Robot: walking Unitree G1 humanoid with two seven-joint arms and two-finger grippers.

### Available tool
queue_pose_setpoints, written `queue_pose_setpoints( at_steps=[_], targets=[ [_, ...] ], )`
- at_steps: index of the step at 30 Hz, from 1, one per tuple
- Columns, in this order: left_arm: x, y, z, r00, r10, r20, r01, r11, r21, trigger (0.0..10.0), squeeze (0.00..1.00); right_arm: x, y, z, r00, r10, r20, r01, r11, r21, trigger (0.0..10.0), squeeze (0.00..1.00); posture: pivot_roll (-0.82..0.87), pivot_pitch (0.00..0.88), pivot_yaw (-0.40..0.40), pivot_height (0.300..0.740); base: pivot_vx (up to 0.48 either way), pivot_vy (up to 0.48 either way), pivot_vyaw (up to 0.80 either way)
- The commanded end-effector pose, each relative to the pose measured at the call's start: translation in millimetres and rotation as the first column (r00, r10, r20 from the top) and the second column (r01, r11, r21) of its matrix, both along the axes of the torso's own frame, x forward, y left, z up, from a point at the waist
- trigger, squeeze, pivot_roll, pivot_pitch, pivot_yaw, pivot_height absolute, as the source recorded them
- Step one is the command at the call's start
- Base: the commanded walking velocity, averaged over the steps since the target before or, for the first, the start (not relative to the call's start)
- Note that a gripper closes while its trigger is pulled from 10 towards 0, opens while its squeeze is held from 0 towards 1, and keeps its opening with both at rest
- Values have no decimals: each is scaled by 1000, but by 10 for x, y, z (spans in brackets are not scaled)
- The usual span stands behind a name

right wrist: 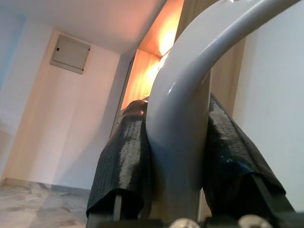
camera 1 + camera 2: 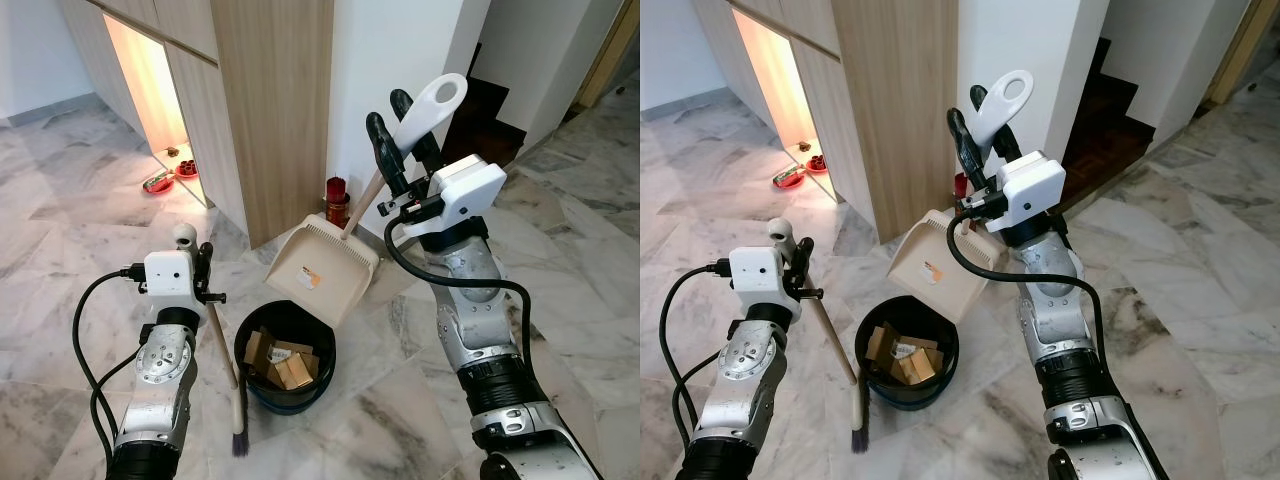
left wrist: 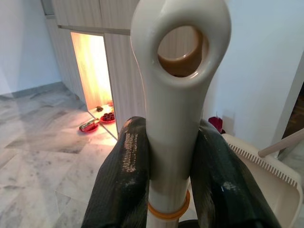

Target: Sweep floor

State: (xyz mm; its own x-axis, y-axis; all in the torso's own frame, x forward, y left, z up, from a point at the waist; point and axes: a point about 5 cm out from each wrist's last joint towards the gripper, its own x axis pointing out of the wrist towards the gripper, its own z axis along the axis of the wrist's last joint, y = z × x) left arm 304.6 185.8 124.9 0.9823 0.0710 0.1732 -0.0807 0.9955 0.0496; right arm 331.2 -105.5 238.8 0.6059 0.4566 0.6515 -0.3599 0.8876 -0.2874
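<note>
My left gripper (image 2: 205,256) is shut on the broom (image 2: 222,345) just below its white looped handle top (image 3: 178,42). The wooden stick slants down to dark bristles (image 2: 240,437) touching the marble floor left of the bin. My right gripper (image 2: 390,115) is raised and shut on the white handle of the dustpan (image 2: 322,268). The beige pan hangs tilted, its lip over the far rim of the black bin (image 2: 252,372). Cardboard scraps (image 2: 285,362) lie inside the bin. Both wrist views show the black fingers (image 1: 126,152) pressed against each handle.
A tall wooden cabinet (image 2: 270,100) stands just behind the dustpan, with a lit niche holding red dishes (image 2: 165,180) at floor level. A red holder (image 2: 337,192) sits by the white wall. Dark stairs (image 2: 495,120) rise at the back right. Marble floor (image 2: 60,250) spreads on both sides.
</note>
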Motion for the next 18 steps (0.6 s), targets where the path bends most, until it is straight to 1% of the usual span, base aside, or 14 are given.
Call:
queue_pose_setpoints(
  at_steps=[1, 18],
  targets=[
    [15, -20, 133, 998, -16, 69, 15, 1000, 15, 10000, 0, -31, 24, 198, 995, 9, 101, -9, 1000, 4, 10000, 0, 18, 0, -7, 740, 0, 0, 0],
    [15, -20, 133, 998, -16, 69, 15, 1000, 15, 10000, 0, -31, 24, 198, 995, 9, 101, -9, 1000, 4, 10000, 0, 18, 0, -7, 740, 0, 0, 0]
  ],
)
